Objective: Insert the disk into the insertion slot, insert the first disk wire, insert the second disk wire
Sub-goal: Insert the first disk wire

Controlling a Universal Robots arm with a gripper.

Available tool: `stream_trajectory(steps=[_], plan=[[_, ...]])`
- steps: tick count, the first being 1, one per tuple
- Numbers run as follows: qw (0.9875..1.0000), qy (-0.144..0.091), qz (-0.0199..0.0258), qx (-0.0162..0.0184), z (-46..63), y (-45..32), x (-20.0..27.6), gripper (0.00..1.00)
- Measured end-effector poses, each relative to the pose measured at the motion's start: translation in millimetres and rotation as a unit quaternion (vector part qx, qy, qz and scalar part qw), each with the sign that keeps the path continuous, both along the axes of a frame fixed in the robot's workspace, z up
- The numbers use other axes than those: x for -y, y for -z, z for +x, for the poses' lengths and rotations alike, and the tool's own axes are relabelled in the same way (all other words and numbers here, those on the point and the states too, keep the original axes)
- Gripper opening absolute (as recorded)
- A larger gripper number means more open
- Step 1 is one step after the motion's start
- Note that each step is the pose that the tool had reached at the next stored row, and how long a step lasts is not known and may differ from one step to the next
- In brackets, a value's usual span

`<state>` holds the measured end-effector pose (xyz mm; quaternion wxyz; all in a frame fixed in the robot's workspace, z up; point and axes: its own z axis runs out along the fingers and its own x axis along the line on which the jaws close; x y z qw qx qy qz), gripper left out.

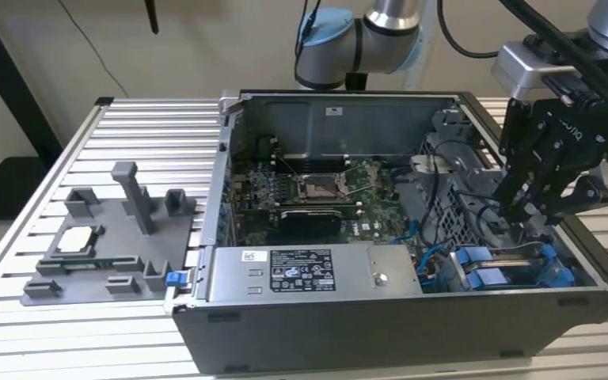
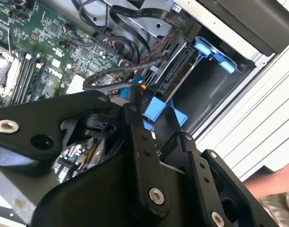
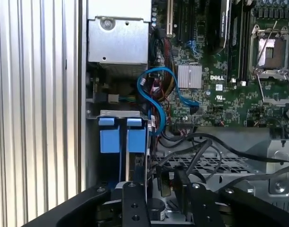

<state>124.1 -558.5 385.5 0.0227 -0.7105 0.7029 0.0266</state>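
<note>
Insertion of the flat silver-grey disk in its bright blue carrier [image 3: 137, 141] appears done: it sits in the narrow blue-railed slot of the grey metal drive cage [image 3: 119, 114]. Both wires seem left. The black gripper [image 1: 519, 220] hangs just beside it; its hold cannot be told. Room is hemmed by the dark metal case wall [image 1: 600, 289] and a looped blue cable [image 3: 145, 87].

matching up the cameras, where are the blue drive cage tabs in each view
Exterior view: blue tabs just inside the case wall, at the exterior view's right.
Second wrist view: blue tabs beside the case wall.
First wrist view: blue tabs between the case wall and the blue cable.
Shared landmark: the green motherboard.
</note>
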Motion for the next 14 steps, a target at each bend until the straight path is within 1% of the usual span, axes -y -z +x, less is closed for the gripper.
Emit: stream_trajectory(steps=[4, 7, 10, 13, 14], plan=[[0.9998, -0.02, 0.0001, 0.0002, 0.1, 0.1, 0.1, 1.0], [0.9995, -0.031, 0.0, 0.0013, 0.9, 0.0, 0.2, 1.0], [0.9993, -0.037, 0.0002, 0.0021, 1.8, 0.1, 0.2, 1.0], [0.9993, -0.037, 0.0001, 0.004, 1.9, 0.6, 0.2, 1.0], [0.9993, -0.037, 0.0, 0.0046, 1.9, 0.7, 0.2, 0.0]])
